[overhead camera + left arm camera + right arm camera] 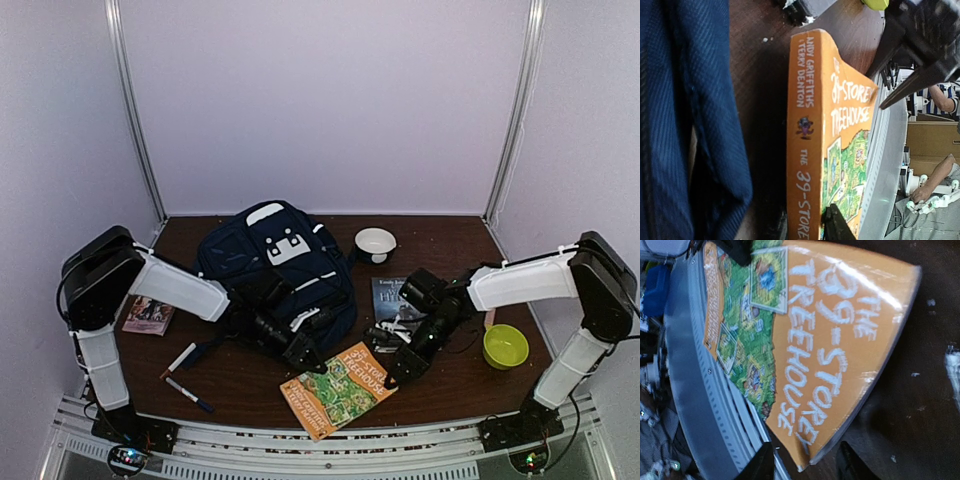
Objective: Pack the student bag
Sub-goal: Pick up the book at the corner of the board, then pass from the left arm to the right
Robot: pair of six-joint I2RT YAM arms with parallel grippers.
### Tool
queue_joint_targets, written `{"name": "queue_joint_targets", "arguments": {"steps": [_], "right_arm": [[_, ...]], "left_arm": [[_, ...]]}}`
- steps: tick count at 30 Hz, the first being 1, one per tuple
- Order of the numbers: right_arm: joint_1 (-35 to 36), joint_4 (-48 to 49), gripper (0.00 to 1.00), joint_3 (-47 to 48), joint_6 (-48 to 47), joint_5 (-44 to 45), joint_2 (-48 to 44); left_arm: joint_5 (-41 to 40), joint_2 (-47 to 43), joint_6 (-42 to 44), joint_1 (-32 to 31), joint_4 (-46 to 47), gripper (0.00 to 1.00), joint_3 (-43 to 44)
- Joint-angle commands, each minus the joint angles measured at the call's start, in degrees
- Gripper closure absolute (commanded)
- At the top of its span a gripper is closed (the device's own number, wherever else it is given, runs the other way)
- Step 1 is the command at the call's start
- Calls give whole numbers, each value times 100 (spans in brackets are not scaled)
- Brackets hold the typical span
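- the step in hand, as i read it, is lifting the orange paperback with the green cartoon cover (338,390) off the dark wooden table (250,385) and getting it into the student bag (275,265). that's the large navy-blue fabric backpack with the white stripe, lying back-centre on the table, just behind the book.
- to do it well i'd want a deep pinch on the spine side, so the floppy cover can't bend out of the grip, while the other arm holds the bag's mouth open. i can't make out any opening in the bag from here, so that would need sorting first.
- the book is held up close to the front edge, its near corner out over the grey metal rail (695,390). i reckon a slip could send it off the table.
- the left gripper (308,358) sits at the book's spine end, between book and bag. one dark finger (834,226) shows against the cover and its partner is dimly there behind — it has clamped the book.
- the right gripper (392,372) is at the book's opposite corner. its fingers (760,465) stand apart with that corner lying between them and a gap on either side — released, gripping nothing.
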Motion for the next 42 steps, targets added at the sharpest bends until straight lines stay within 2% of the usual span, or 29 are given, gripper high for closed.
{"name": "queue_joint_targets", "arguments": {"steps": [1,2,6,11,13,16,17,19,25,31,42], "right_arm": [[-393,-657,49,507,-474,972,-577],[-533,-767,43,567,-540,997,-706],[-1012,-1397,31,1018,-929,1040,-993],[-1339,-1796,24,2003,-1625,442,-1227],[-1394,-1720,19,2439,-1581,87,-1264],[-1397,-1420,1,2800,-1215,-214,-1218],[-1387,-1264,0,2871,-1100,-286,-1146],[-1389,-1025,0,2939,-841,-251,-1041],[-1316,-675,1,2854,-752,-868,-766],[-1214,-851,17,2763,-848,-1387,-380],[-962,-438,45,1676,-722,-2094,-389]], "left_arm": [[-224,-759,65,-34,-464,100,-20],[-306,-920,104,-34,-574,100,16],[-659,-1513,309,-34,-920,100,244],[-1053,-1776,723,-34,-1502,100,761],[-1144,-1777,810,-30,-1641,100,979],[-1114,-1721,945,-34,-1793,100,1313],[-1102,-1707,975,-32,-1800,100,1397],[-1068,-1723,1038,-39,-1797,100,1536],[-880,-1760,1138,-37,-1706,100,1798],[-458,-1948,1111,-34,-1400,100,1732],[-864,-2220,1029,-27,-1158,100,1558]]}}
